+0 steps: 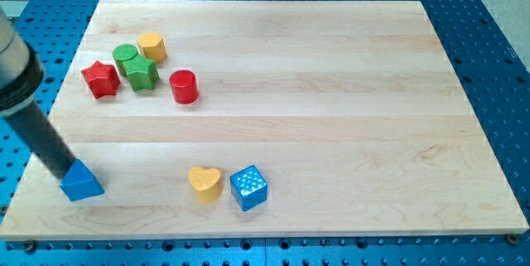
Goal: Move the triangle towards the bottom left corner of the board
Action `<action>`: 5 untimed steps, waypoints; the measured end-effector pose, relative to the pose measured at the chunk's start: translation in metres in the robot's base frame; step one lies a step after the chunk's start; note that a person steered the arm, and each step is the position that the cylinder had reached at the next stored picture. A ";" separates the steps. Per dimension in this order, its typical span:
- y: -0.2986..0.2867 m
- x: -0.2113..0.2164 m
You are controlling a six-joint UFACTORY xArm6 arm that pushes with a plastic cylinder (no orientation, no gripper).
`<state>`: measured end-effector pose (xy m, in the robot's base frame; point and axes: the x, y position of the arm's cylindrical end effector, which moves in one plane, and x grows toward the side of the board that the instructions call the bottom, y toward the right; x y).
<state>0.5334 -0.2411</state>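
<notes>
The blue triangle (81,181) lies on the wooden board (331,92) near its bottom left corner. My dark rod comes in from the view's left edge, and my tip (63,171) rests against the triangle's upper left side. The rod hides a strip of the board's left edge.
A yellow heart (204,183) and a blue cube (248,187) lie at the bottom centre. At the upper left sit a red star (100,79), a green cylinder (126,55), a green star (142,74), a yellow hexagon (152,46) and a red cylinder (184,86).
</notes>
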 end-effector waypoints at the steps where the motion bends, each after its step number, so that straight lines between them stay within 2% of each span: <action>1: 0.041 -0.022; 3: 0.048 0.034; 4: 0.079 0.068; 5: 0.155 0.067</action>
